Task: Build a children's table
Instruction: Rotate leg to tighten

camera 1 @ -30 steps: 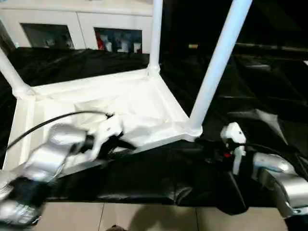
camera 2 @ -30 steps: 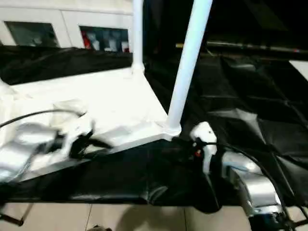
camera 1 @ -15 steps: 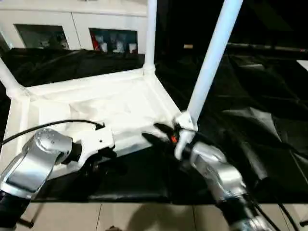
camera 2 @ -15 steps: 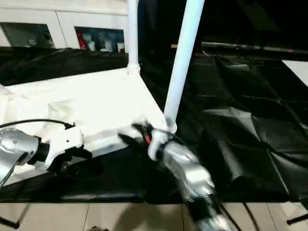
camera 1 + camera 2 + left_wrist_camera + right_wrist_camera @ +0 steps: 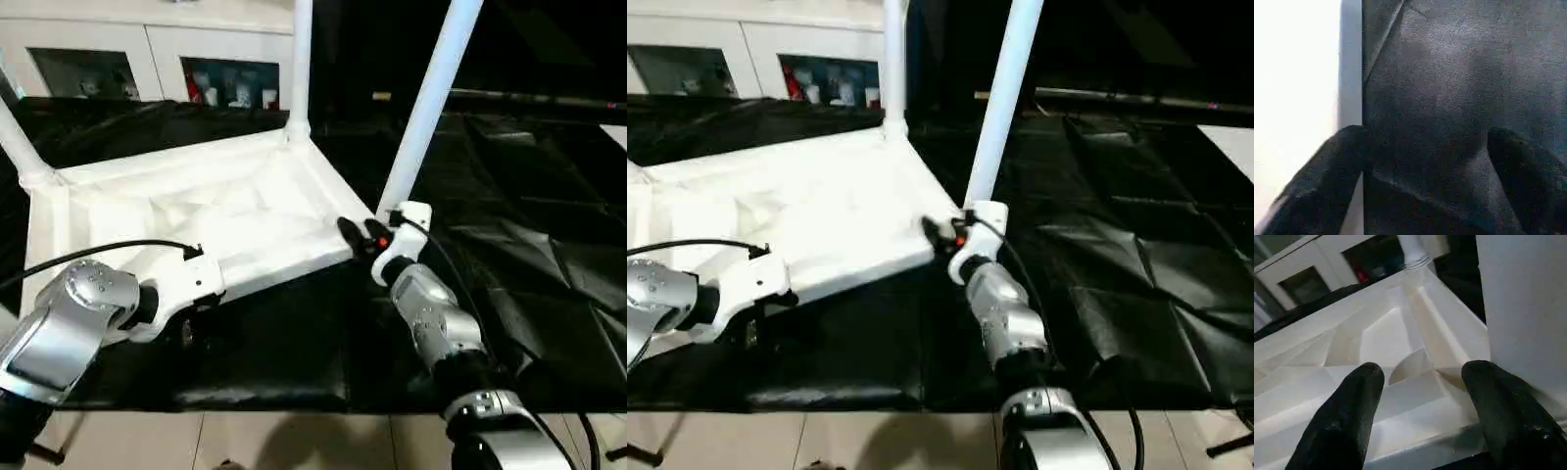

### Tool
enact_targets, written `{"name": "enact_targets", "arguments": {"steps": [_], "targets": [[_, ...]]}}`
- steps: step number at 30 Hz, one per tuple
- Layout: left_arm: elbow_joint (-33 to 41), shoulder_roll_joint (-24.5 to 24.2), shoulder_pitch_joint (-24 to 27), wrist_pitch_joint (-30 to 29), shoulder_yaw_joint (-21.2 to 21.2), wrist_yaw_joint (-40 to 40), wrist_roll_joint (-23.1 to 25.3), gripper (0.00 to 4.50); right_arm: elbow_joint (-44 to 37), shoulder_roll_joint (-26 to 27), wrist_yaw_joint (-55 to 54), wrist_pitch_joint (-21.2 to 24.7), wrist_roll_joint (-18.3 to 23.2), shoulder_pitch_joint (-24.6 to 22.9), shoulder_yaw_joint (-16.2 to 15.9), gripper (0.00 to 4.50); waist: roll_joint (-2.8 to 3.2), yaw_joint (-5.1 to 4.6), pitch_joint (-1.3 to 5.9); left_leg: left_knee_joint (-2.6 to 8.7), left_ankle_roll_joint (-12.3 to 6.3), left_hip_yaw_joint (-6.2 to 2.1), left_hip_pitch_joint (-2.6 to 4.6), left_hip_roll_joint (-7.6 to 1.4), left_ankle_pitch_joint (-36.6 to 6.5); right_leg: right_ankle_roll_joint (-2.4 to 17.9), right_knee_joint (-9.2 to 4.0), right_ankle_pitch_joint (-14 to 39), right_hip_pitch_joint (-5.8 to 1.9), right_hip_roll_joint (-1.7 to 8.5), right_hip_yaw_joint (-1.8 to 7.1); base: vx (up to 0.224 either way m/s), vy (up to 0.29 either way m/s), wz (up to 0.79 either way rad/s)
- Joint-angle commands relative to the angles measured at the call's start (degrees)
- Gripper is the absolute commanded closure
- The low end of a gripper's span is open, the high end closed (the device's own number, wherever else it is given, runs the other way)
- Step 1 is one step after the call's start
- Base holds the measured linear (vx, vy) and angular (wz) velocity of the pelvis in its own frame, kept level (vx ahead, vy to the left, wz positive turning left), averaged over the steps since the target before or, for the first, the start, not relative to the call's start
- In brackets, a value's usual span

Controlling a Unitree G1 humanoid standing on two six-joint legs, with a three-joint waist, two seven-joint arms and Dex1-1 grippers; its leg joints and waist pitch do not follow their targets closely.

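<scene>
The children's table lies upside down on the black cloth, its ribbed white top (image 5: pixel 206 211) facing up. Three white legs stand in its corner sockets: far right (image 5: pixel 300 59), near right (image 5: pixel 428 103) and left (image 5: pixel 18 147). My left gripper (image 5: pixel 1425 161) hangs open just off the top's front edge (image 5: pixel 1351 73), with only black cloth between its fingers. My right gripper (image 5: pixel 355 237) is open at the near right corner. Its fingertips (image 5: pixel 1359 396) hover over the rim, beside the foot of the near right leg (image 5: pixel 1523 308).
The black-draped work table (image 5: pixel 529 196) stretches wide to the right of the white top. White cabinets (image 5: pixel 147 49) stand behind it. Tiled floor (image 5: pixel 294 441) shows along the near edge. A black cable (image 5: pixel 98 253) arcs over my left forearm.
My right arm swung in from the right side to the top's near right corner. My left gripper opened and drew back off the front edge. The camera also shifted.
</scene>
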State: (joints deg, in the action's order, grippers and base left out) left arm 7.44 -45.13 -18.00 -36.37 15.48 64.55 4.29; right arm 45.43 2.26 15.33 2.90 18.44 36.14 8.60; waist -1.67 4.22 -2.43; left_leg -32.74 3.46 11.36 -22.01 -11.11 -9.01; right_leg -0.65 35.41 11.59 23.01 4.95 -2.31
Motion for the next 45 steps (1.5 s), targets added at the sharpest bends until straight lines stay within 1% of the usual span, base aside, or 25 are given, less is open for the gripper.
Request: {"name": "enact_targets", "arguments": {"steps": [1, 6, 10, 12, 15, 16, 17, 18, 21, 22, 23, 25, 28, 29, 30, 32, 33, 34, 36, 37, 39, 40, 42, 43, 45], "targets": [[-1.99, -0.65, 0.13, 0.12, -0.29, -2.02, 1.65, 0.01, 2.47, -3.47, -3.22, -2.72, 0.16, 0.45, 4.0, 1.45, 0.82, -0.23, 3.42, 3.55, 1.54, -0.58, 1.72, -1.55, -11.39, 11.98, -3.19, 3.36, -2.01, 2.18, 2.01, 0.0, 0.0, 0.0], [-3.85, 0.23, 0.27, 2.12, -0.05, -3.45, 1.88, 0.01, 6.41, -6.97, -4.43, -5.23, 0.44, 2.39, 6.16, 1.45, 0.88, 0.82, 3.38, 3.44, 2.5, -0.37, 2.32, -1.67, -13.63, 10.94, -3.35, 5.89, -1.43, 2.02, 2.04, 0.0, 0.0, 0.0], [-4.95, 0.5, 0.72, 3.49, -0.22, -4.69, 2.06, 0.01, 8.05, -9.16, -4.43, -6.63, 0.19, 3.34, 6.9, 1.45, 0.47, 0.89, 3.4, 3.5, 2.63, -0.58, 1.77, -1.58, -14.34, 10.16, -3.37, 7.33, -1.79, 2.23, 1.98, 0.0, 0.0, 0.0], [-5.54, 1.0, 1.18, 4.86, -0.8, -6.26, 1.83, 0.01, 9.62, -10.8, -4.98, -7.79, 0.15, 3.83, 7.8, 1.45, -0.01, 0.8, 3.3, 3.42, 2.55, -0.54, 1.61, -1.49, -14.79, 9.65, -3.51, 9.11, -1.75, 2.24, 2.0, 0.0, 0.0, 0.0], [-5.79, 1.09, 1.46, 6.33, -1.11, -6.76, 1.5, 0.01, 10.83, -11.69, -4.73, -8.73, -0.22, 4.11, 7.85, 1.45, -0.09, 0.41, 3.31, 3.34, 2.21, -0.7, 1.23, -1.41, -15.0, 9.24, -3.63, 10.67, -1.88, 2.35, 1.94, 0.0, 0.0, 0.0], [-5.83, 1.07, 1.62, 7.02, -1.25, -6.9, 1.39, 0.01, 11.12, -12.11, -4.59, -9.07, -0.46, 4.09, 7.77, 1.45, -0.48, 0.38, 3.33, 3.27, 1.99, -0.64, 1.2, -1.41, -15.02, 9.24, -3.75, 10.92, -1.84, 2.37, 1.94, 0.0, 0.0, 0.0], [-5.56, 1.13, 2.14, 7.56, -1.83, -7.12, 0.86, 0.01, 11.39, -12.98, -4.33, -9.54, -0.85, 3.83, 7.75, 1.45, -0.57, 0.33, 3.35, 3.26, 1.84, -0.73, 1.05, -1.41, -14.66, 9.27, -3.57, 11.06, -1.98, 2.42, 1.92, 0.0, 0.0, 0.0], [-4.28, 1.56, 3.29, 9.24, -3.37, -6.74, -1.04, 0.01, 11.31, -14.14, -3.93, -9.95, -1.18, 3.18, 7.94, 1.45, -0.61, 0.13, 3.35, 3.18, 1.69, -0.72, 0.97, -1.41, -14.37, 9.53, -3.57, 10.79, -1.93, 2.39, 1.91, 0.0, 0.0, 0.0], [-0.38, 3.78, 5.58, 7.56, -8.25, -5.89, -6.94, 0.01, 10.2, -14.81, -2.57, -9.78, -1.34, 1.92, 7.76, 1.45, -0.49, -0.14, 3.39, 2.99, 1.11, -0.59, 1.05, -1.48, -12.79, 11.02, -3.12, 6.73, -1.88, 2.06, 1.82, 0.0, 0.0, 0.0], [-0.38, 3.78, 5.58, 7.56, -8.25, -5.89, -6.94, 0.01, 10.2, -14.81, -2.57, -9.78, -1.34, 1.92, 7.76, 1.45, -0.53, -0.23, 3.43, 2.92, 0.98, -0.55, 1.07, -1.48, -12.75, 11.34, -3.03, 6.05, -1.88, 2.04, 1.82, 0.0, 0.0, 0.0], [2.62, 4.6, 7.62, 4.67, -11.83, -5.2, -11.21, 0.01, 9.45, -14.96, -1.37, -9.89, -1.8, 1.0, 7.23, 1.45, -0.22, -0.31, 3.4, 2.89, 0.79, -0.56, 1.06, -1.43, -12.9, 11.72, -2.93, 5.53, -1.87, 1.98, 1.8, 0.0, 0.0, 0.0], [3.57, 4.79, 8.33, 3.43, -13.01, -5.04, -12.56, 0.01, 9.27, -14.99, -0.97, -9.92, -1.98, 0.72, 7.03, 1.45, -0.6, -0.63, 3.33, 2.89, 0.38, -0.51, 1.02, -1.5, -12.92, 12.3, -3.03, 4.7, -1.95, 1.89, 1.78, 0.0, 0.0, 0.0], [6.08, 4.5, 13.31, 1.31, -20.73, -3.41, -18.4, 0.01, 4.86, -14.83, 4.88, -8.96, -2.95, -2.33, 3.7, 1.45, -0.18, -0.83, 3.04, 2.96, 0.4, -0.59, 1.01, -1.45, -15.57, 11.79, -3.41, 8.92, -1.87, 1.94, 1.85, 0.0, 0.0, 0.0], [6.08, 4.5, 13.31, 1.31, -20.73, -3.41, -18.4, 0.01, 4.86, -14.83, 4.88, -8.96, -2.95, -2.33, 3.7, 1.45, -0.44, -1.11, 2.85, 3.24, 0.57, -0.64, 0.91, -1.56, -16.77, 11.09, -3.82, 11.15, -1.78, 1.85, 1.81, 0.0, 0.0, 0.0], [6.35, 3.92, 15.26, 1.13, -23.58, -2.54, -20.25, 0.01, 2.8, -14.7, 7.57, -8.44, -3.3, -3.68, 2.13, 1.45, -0.37, -1.18, 2.85, 3.22, 0.67, -0.66, 1.19, -1.6, -17.91, 10.95, -3.93, 12.52, -1.53, 1.78, 1.83, 0.0, 0.0, 0.0], [6.13, 1.37, 19.05, 0.46, -27.65, 0.62, -22.25, 0.01, -1.45, -14.41, 12.31, -7.34, -3.7, -6.44, -1.14, 1.45, 0.14, -1.19, 2.6, 3.44, 1.05, -0.91, 1.18, -1.63, -20.37, 10.16, -4.28, 15.39, -1.38, 1.77, 1.91, 0.0, 0.0, 0.0], [5.93, -0.53, 21.44, -0.46, -29.53, 2.39, -23.03, 0.01, -3.55, -14.25, 14.64, -6.72, -3.8, -7.87, -2.74, 1.45, 0.12, -1.46, 2.52, 3.66, 1.2, -1.03, 1.1, -1.75, -21.45, 9.76, -4.37, 16.75, -1.35, 1.75, 1.9, 0.0, 0.0, 0.0], [5.52, -2.41, 23.53, -1.02, -30.81, 3.83, -23.03, 0.01, -5.16, -14.11, 16.42, -6.3, -3.91, -8.98, -4.05, 1.45, 0.61, -1.42, 2.49, 3.72, 1.39, -1.08, 1.28, -1.83, -22.19, 9.64, -4.44, 17.21, -1.18, 1.77, 1.95, 0.0, 0.0, 0.0], [4.86, -5.74, 27.03, -1.53, -31.88, 5.62, -21.95, 0.01, -6.54, -13.93, 17.92, -6.1, -4.23, -10.16, -5.35, 1.45, 0.51, -1.64, 2.24, 3.87, 2.0, -1.15, 1.75, -2.08, -24.56, 9.81, -4.76, 18.76, -0.65, 1.63, 2.11, 0.0, 0.0, 0.0], [4.75, -6.11, 27.37, -1.65, -32.04, 5.83, -21.79, 0.01, -6.61, -13.9, 18.04, -6.09, -4.24, -10.26, -5.45, 1.45, 0.51, -1.67, 2.24, 3.88, 2.06, -1.19, 1.69, -2.07, -24.8, 10.04, -4.7, 18.89, -0.64, 1.66, 2.13, 0.0, 0.0, 0.0], [3.74, -8.56, 29.54, -2.57, -33.63, 7.43, -21.01, 0.01, -7.05, -13.69, 18.88, -5.96, -4.36, -10.96, -6.14, 1.45, 0.68, -1.58, 2.13, 3.98, 2.38, -1.17, 1.99, -2.21, -25.67, 10.33, -4.76, 19.36, -0.38, 1.7, 2.27, 0.0, 0.0, 0.0], [2.54, -9.99, 30.48, -2.68, -34.56, 8.13, -20.13, 0.01, -7.13, -13.66, 19.44, -5.97, -4.57, -11.34, -6.63, 1.45, 0.97, -1.46, 2.04, 4.03, 2.64, -1.13, 2.11, -2.19, -25.94, 10.5, -4.82, 19.11, -0.28, 1.68, 2.34, 0.0, 0.0, 0.0], [1.5, -11.53, 31.79, -2.55, -35.53, 8.46, -19.55, 0.01, -7.69, -13.69, 19.96, -5.84, -4.98, -11.9, -7.09, 1.45, 0.94, -1.4, 1.99, 4.16, 2.73, -1.19, 2.01, -2.15, -26.1, 10.27, -4.79, 18.9, -0.43, 1.71, 2.41, 0.0, 0.0, 0.0], [-0.05, -11.99, 32.07, -2.08, -37.49, 8.55, -19.75, 0.01, -8.14, -13.67, 20.43, -5.56, -4.98, -12.3, -7.26, 1.45, 1.01, -1.3, 1.94, 4.16, 2.86, -1.22, 2.19, -2.19, -26.44, 10.34, -4.85, 19.11, -0.32, 1.76, 2.42, 0.0, 0.0, 0.0], [-0.15, -11.99, 32.06, -2.05, -37.62, 8.55, -19.78, 0.01, -8.17, -13.66, 20.46, -5.54, -4.97, -12.32, -7.26, 1.45, 1.17, -1.23, 2.0, 4.2, 3.08, -1.27, 2.21, -2.15, -26.44, 10.79, -4.77, 18.29, -0.45, 1.79, 2.43, 0.0, 0.0, 0.0]]}}
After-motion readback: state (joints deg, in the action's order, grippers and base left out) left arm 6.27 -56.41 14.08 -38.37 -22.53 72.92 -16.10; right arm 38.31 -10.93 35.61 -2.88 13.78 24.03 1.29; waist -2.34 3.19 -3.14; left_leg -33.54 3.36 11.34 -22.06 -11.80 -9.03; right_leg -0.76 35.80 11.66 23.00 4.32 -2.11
